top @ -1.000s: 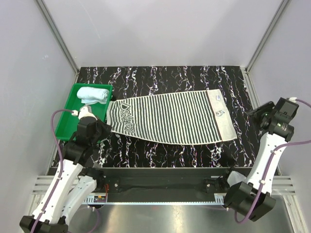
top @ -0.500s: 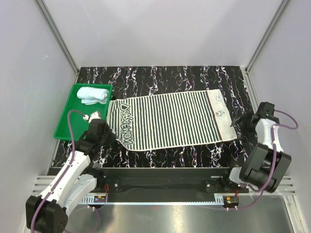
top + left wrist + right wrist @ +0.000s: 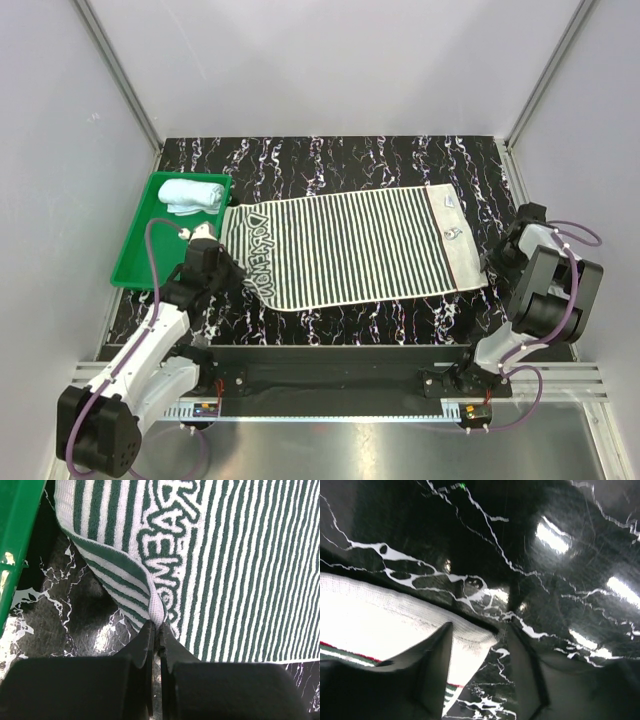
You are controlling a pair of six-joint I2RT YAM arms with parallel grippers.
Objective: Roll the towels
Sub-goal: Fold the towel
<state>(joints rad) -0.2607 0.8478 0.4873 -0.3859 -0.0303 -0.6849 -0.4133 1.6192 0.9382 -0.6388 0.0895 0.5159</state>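
Note:
The striped towel (image 3: pixel 350 250) lies flat across the table, patterned end at the left. My left gripper (image 3: pixel 222 272) is shut on its near-left corner; in the left wrist view the closed gripper (image 3: pixel 156 628) pinches a raised fold of the striped towel (image 3: pixel 150 595). My right gripper (image 3: pixel 497 262) is low at the towel's near-right corner. In the right wrist view this gripper (image 3: pixel 480 630) is open, with the white towel corner (image 3: pixel 470 637) between the jaws. The light blue towel (image 3: pixel 193 195) lies rolled in the green tray (image 3: pixel 130 262).
The green tray's rim (image 3: pixel 15 540) is just left of my left gripper. Black marbled tabletop (image 3: pixel 330 160) shows behind the towel. Grey walls and metal frame posts enclose the table on the left, the right and at the back.
My right arm has swung down from a raised pose to the towel's near-right corner. My left gripper has shifted right along the near-left corner, and the towel's near edge now lies straighter.

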